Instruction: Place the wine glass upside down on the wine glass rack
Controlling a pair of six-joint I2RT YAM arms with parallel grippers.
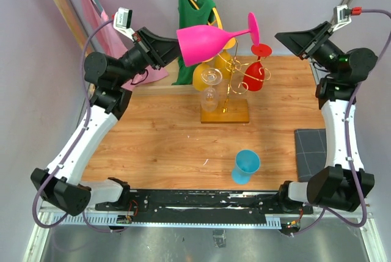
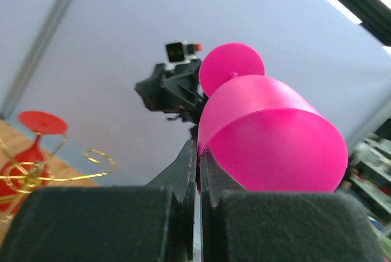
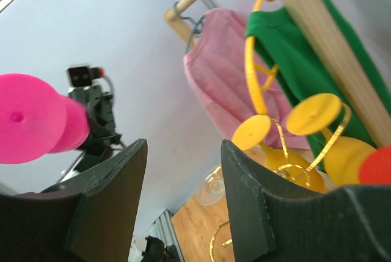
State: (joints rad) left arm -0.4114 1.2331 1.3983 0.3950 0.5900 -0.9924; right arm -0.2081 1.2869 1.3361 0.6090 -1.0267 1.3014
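The pink wine glass (image 1: pixel 204 43) lies on its side in the air above the rack, foot (image 1: pixel 253 27) pointing right. My left gripper (image 1: pixel 173 48) is shut on the bowl's rim; in the left wrist view the fingertips (image 2: pixel 197 147) pinch the pink wall (image 2: pixel 269 134). The gold wine glass rack (image 1: pixel 225 114) stands at the back middle of the table, with yellow (image 1: pixel 208 74), clear (image 1: pixel 209 95) and red (image 1: pixel 255 74) glasses hanging upside down from it. My right gripper (image 1: pixel 292 41) hovers open and empty right of the glass's foot, which the right wrist view shows (image 3: pixel 24 118) left of its jaws (image 3: pixel 183 152).
A wooden clothes frame with a green shirt (image 1: pixel 194 5) and a pink garment (image 1: pixel 101 24) stands behind the rack. A blue cup (image 1: pixel 245 166) sits near the front edge. A dark grey pad (image 1: pixel 310 146) lies at the right edge.
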